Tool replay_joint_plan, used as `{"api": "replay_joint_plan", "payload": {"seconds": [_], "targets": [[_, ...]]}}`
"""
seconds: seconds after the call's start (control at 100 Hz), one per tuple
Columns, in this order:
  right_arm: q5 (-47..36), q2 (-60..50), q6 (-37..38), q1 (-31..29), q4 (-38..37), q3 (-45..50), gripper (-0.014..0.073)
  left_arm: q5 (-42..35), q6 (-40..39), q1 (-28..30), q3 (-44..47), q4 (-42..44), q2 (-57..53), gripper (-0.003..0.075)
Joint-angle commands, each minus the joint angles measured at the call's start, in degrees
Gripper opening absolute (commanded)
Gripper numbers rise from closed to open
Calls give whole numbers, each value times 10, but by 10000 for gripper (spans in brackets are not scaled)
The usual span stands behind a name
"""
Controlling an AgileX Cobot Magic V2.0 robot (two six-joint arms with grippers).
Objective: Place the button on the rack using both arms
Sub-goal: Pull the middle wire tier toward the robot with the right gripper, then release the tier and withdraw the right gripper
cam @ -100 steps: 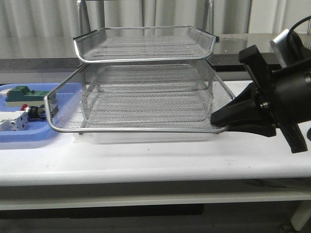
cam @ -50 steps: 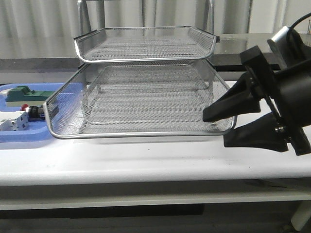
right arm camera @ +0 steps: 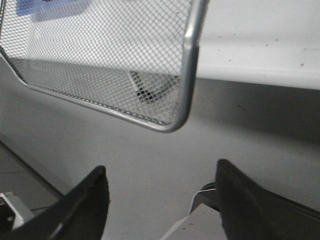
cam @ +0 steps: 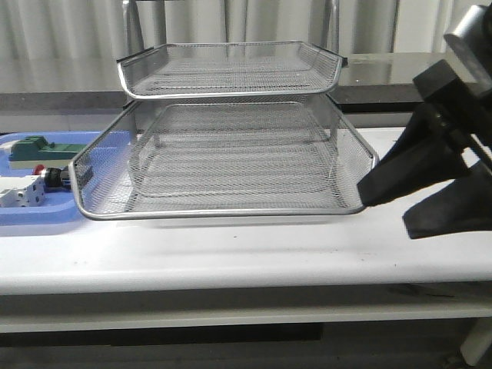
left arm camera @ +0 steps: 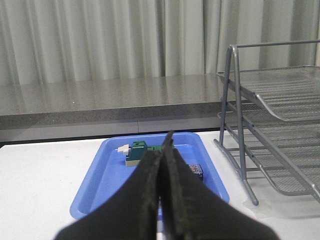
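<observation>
The silver wire-mesh rack point(cam: 231, 48) stands mid-table with its middle shelf point(cam: 231, 212) slid out toward the front. My right gripper point(cam: 384, 216) is open and empty just off that shelf's front right corner, which also shows in the right wrist view point(right arm camera: 186, 75), beyond the right gripper point(right arm camera: 161, 167) and apart from its fingers. The button point(cam: 51, 177) lies in the blue tray point(cam: 46, 216) at the left. My left gripper point(left arm camera: 165, 150) is shut and empty above the near end of the blue tray point(left arm camera: 100, 185). Its fingers partly hide the button point(left arm camera: 196, 171). The left arm is outside the front view.
A green block point(cam: 34, 147) and a white-grey terminal block point(cam: 21, 193) lie in the blue tray beside the button. The rack's chrome frame point(left arm camera: 239, 125) stands just right of the tray. The table's front edge point(cam: 231, 288) runs below the shelf.
My right gripper has opened off the shelf's front right rim and drawn back to the right. The shelf stays slid out. The tray's contents have not moved.
</observation>
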Motion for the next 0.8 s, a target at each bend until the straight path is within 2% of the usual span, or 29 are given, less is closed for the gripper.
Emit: {"api": "replay_joint_plan", "payload": {"seconds": [0.0,0.24,0.53,0.64,0.79], "targets": [[-9,-53,49,-1,-51,-9,474,-44,-5,0,19,-5,-18,-20],[-26,-168,209,-1,-239,-21,474,-44,-5,0,19,-5,-18,-20],[30,-273,415,-1,-493,-76,473,-44,-5,0,19,-5,-18,-20],[62,-303,474,-1,-561,-100,469,-44,-5,0,19,-5,-18,-20],[104,-345,501,-1,-610,-121,409,-44,-5,0,19,-5,-18,-20]]}}
